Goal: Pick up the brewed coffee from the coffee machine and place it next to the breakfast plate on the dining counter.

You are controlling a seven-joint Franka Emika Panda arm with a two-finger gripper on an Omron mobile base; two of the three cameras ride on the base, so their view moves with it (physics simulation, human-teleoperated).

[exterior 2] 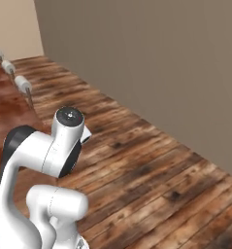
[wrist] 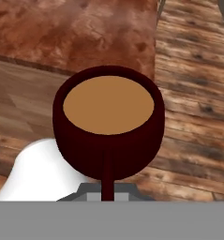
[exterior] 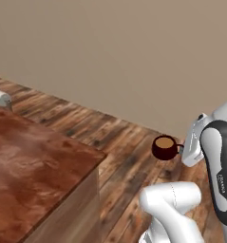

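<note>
1. Your arm is carrying the brewed coffee (exterior: 164, 147) in mid-air above the plank floor (exterior: 124, 142), off the corner of the dining counter (exterior: 34, 161).
2. In the left base view, the mug's handle is pointing toward the gripper (exterior: 183, 148), which is meeting it from the right.
3. In the hand view, you are looking down into the mug (wrist: 108, 122): light brown liquid is filling it, and the thin handle is running straight down to the bottom edge, between the fingers.
4. The pincer is clamping the handle, holding the mug upright.
5. The counter's reddish mottled top (wrist: 76, 28) is lying beyond the mug, well apart.
</note>
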